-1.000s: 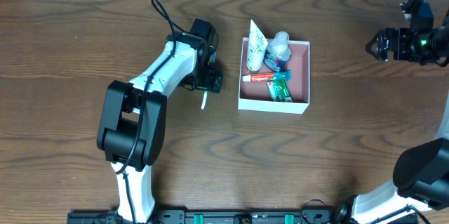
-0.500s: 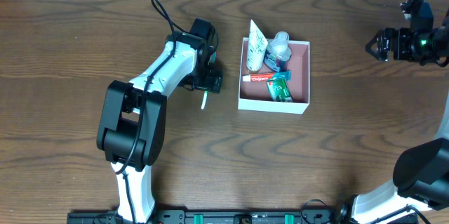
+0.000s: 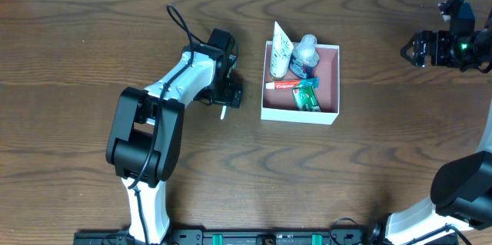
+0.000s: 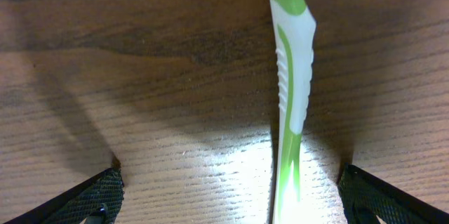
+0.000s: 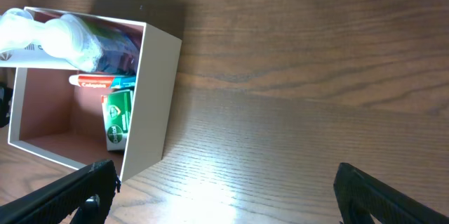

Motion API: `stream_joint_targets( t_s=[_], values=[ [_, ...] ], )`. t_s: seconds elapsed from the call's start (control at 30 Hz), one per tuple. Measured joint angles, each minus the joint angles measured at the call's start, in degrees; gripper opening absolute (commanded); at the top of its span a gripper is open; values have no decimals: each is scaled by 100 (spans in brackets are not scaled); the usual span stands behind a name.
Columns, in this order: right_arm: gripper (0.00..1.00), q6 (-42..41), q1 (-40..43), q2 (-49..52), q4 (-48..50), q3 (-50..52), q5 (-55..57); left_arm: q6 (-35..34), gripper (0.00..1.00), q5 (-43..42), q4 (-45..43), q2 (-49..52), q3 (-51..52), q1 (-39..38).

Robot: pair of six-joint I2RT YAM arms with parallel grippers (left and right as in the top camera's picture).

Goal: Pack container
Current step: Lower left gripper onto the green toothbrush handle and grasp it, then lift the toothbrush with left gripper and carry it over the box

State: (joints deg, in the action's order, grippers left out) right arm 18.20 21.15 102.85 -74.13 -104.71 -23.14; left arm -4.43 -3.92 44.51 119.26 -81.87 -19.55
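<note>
The container (image 3: pixel 328 112), a shallow square box with white walls and a pink inside, sits at the table's middle; it also shows in the right wrist view (image 5: pixel 151 90). It holds a red toothpaste tube (image 3: pixel 284 85), a green packet (image 3: pixel 307 99), a white tube (image 3: pixel 280 49) and a clear bottle (image 3: pixel 306 51). A white and green toothbrush (image 4: pixel 289 104) lies on the wood left of the box; only its tip (image 3: pixel 223 112) shows overhead. My left gripper (image 4: pixel 228 196) is open, low over it, a finger on each side. My right gripper (image 5: pixel 224 192) is open and empty at the far right.
The brown wooden table (image 3: pixel 369 176) runs in all directions round the box. The right arm (image 3: pixel 450 45) hangs near the table's right edge, the left arm's base (image 3: pixel 180 236) at the lower left.
My left gripper has shifted slightly, covering more of the toothbrush in the overhead view. The right arm and the box have not moved.
</note>
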Motion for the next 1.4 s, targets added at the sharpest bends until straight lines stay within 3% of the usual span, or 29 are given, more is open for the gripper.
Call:
stream_joint_targets(
  t_s=[0.23, 0.53, 0.7, 0.8, 0.93, 1.1, 1.23, 1.4],
  values=[
    [99, -2, 0, 0, 2, 0, 0, 0, 97, 2, -184, 0, 0, 0],
    [99, -2, 0, 0, 2, 0, 0, 2, 48, 2, -275, 0, 0, 0],
    [99, 0, 0, 0, 0, 0, 0, 15, 33, 0, -289, 0, 0, 0],
    [99, -2, 0, 0, 0, 0, -2, 24, 31, -4, -310, 0, 0, -7],
    [99, 0, 0, 0, 0, 0, -2, 24, 14, -24, -326, 0, 0, -17],
    [99, 0, 0, 0, 2, 0, -2, 22, 13, -22, -326, 0, 0, -24],
    [99, -2, 0, 0, 0, 0, 0, 13, 6, -20, -321, 0, 0, -24],
    [99, -2, 0, 0, 0, 0, 0, 24, 6, -22, -195, -15, -2, -24]
  ],
)
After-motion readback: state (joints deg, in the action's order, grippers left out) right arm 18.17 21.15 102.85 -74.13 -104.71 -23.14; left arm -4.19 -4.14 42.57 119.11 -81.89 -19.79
